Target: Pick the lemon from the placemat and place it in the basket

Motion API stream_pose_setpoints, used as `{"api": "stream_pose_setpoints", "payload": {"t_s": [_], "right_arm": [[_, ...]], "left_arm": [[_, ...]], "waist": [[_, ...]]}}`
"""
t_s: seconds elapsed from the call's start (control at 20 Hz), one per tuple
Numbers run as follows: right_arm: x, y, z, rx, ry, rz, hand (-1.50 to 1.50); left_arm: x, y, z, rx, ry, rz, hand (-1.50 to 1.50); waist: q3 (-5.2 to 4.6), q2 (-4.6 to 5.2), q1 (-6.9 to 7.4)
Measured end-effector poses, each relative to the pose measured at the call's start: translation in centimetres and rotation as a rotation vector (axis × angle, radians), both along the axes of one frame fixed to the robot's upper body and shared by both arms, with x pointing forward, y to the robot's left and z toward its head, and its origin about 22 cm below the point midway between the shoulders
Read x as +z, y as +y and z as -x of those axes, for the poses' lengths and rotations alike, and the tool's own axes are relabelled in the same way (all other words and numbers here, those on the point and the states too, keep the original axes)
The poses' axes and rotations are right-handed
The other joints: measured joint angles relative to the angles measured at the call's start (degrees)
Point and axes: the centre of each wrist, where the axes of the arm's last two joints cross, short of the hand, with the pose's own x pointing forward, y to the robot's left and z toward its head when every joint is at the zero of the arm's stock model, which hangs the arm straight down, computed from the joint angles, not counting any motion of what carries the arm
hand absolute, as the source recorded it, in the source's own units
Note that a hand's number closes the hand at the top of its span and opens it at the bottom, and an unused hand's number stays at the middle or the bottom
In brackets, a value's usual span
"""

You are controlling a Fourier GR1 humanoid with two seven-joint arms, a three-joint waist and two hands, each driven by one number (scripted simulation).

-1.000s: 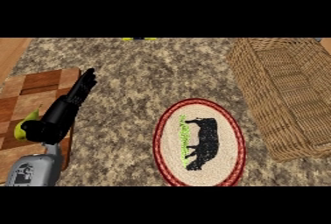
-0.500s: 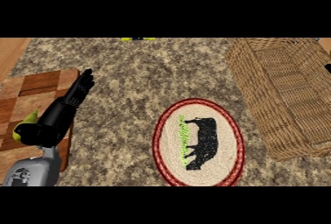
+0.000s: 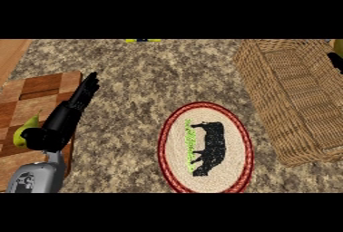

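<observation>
Far left: a chequered wooden board (image 3: 26, 97) lies on the speckled counter (image 3: 134, 81). A green-yellow fruit (image 3: 28, 132) sits on it, pear-like rather than lemon-like, so I judge it a distractor.

My left hand (image 3: 70, 113) lies over the board's right edge, just beside that fruit. Its fingers are straight, pressed together and pointing away from me, and it holds nothing. It is parked out of the working lane, a sensible place for the idle side.

Top edge, left of centre: a small yellow-green thing (image 3: 143, 40), cut off by the frame. I cannot identify it.

Centre: the oval placemat (image 3: 231, 163), red rim, black animal figure. No lemon lies on it.

Right: the wicker basket (image 3: 301, 90), well apart from the mat. I see nothing inside it.

Far right edge, beyond the basket's far corner: a dark shape I take for my right hand (image 3: 335, 61), with a yellow-green patch (image 3: 338, 43) just above it. That may be the lemon, but I cannot confirm it or read the grip. If so, the release over the basket is not yet done. Only the basket's wall stands in the way.
</observation>
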Motion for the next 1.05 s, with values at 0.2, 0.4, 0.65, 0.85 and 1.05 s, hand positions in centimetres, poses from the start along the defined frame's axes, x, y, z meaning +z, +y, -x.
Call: {"api": "stream_pose_setpoints", "payload": {"t_s": [0.2,0.4,0.65,0.85,1.05], "right_arm": [[-0.3,-1.1,-1.1,-0.013,-0.019,-0.045,-1.50],[-0.5,-1.6,-2.0,0.003,-0.035,-0.033,-1.50],[0.4,-1.0,-2.9,0.044,-0.073,-0.070,-1.50],[2.0,-2.1,-3.0,0.056,-0.087,-0.174,-1.50],[2.5,-4.3,-2.3,0.030,-0.053,-0.300,-1.50]], "left_arm": [[0.3,-0.2,-0.1,-0.003,-0.001,0.002,0.00],[0.6,-0.2,-0.1,-0.002,-0.001,0.003,0.00],[0.3,0.5,0.5,-0.002,0.001,0.002,0.00],[0.2,0.3,0.7,-0.002,0.005,-0.004,0.00],[0.2,0.1,0.4,0.000,0.007,-0.002,0.00]], "waist": [[0.00,-0.01,0.03],[0.00,-0.02,0.00],[-0.01,-0.10,-0.17],[-0.02,-0.11,-0.14],[-0.02,-0.07,-0.25]]}}
